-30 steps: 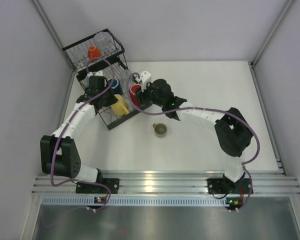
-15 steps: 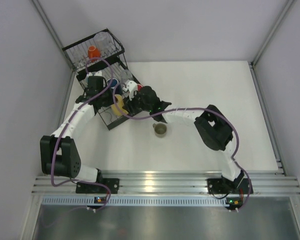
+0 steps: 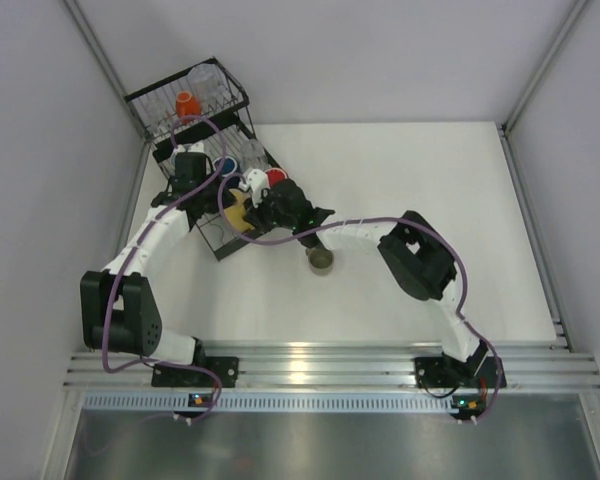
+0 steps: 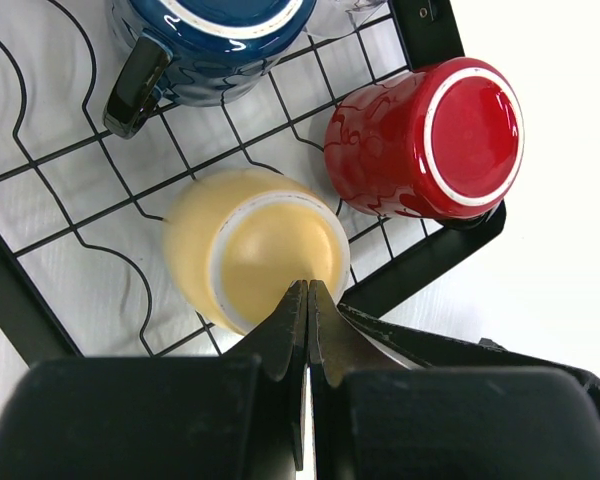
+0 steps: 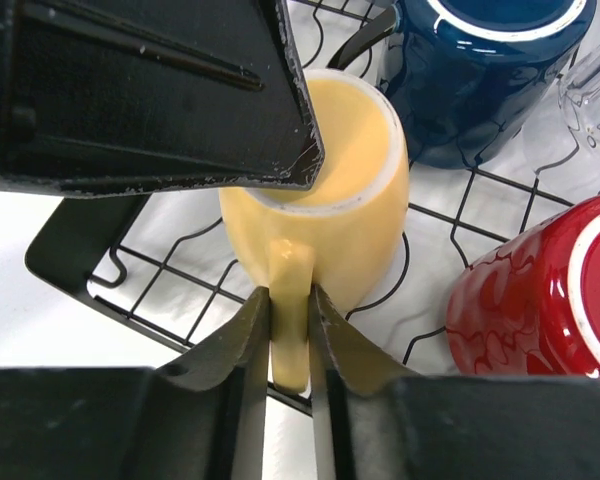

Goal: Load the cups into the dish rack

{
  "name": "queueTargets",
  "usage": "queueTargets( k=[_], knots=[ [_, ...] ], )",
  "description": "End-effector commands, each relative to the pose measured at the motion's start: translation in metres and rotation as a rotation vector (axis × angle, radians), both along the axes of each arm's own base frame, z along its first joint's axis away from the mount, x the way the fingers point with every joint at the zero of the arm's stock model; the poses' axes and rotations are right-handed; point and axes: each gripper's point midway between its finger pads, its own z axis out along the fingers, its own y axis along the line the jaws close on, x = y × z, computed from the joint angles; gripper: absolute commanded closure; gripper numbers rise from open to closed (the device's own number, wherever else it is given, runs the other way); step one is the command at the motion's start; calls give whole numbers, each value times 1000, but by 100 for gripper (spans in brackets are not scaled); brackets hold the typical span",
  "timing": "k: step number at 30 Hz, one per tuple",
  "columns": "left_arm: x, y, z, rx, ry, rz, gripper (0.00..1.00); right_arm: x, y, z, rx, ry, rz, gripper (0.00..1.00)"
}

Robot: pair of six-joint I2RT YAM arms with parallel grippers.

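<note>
— Your right arm [image 3: 380, 235] has swung left over the last second. Its gripper [image 5: 288, 300] now sits over the rack [image 4: 420, 268], pinching the yellow mug [image 5: 355, 240] by the handle [image 5: 290, 262].
— And the left one?
— Your left gripper [image 4: 308, 295] hangs with its fingers pressed together. The tips are right at that mug's base and hold nothing.
— How do you seat it well?
— The mug looks tilted, base showing, low in the tray part. I'd lower it until it bears on the rack floor, then spread the fingers and back out along the handle line. Don't twist, because that handle is narrow.
— What crowds you?
— The red mug [image 4: 430, 140] sits just beside and the blue mug [image 4: 210, 40] behind, both apparently mouth-down. Lift the left gripper away first. The olive mug [image 3: 321, 260] sits on the table [image 3: 430, 180] close by your right arm, so mind it when you withdraw.
</note>
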Motion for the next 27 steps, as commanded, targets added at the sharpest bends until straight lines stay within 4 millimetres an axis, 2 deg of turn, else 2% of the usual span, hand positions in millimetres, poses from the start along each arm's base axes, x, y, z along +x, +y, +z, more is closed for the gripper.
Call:
queueTargets(
  k=[1,2,5,12,20,27],
  knots=[
    [-9,-1,-13,-9,50,-7,100,-3,23,27,73,-62,20,86],
    [-9,-1,-14,-9,51,-7,100,-2,22,28,72,-66,17,92],
    [-7,-2,-12,-14,44,-12,100,3,19,34,69,-101,-5,100],
    [-1,-11,-7,-46,27,-40,100,14,4,52,40,-201,-64,100],
    [5,-21,4,-75,-16,-98,100,21,-10,51,23,-222,-84,100],
    [8,-25,9,-91,-27,-108,100,26,-21,62,24,-260,-100,100]
  ],
)
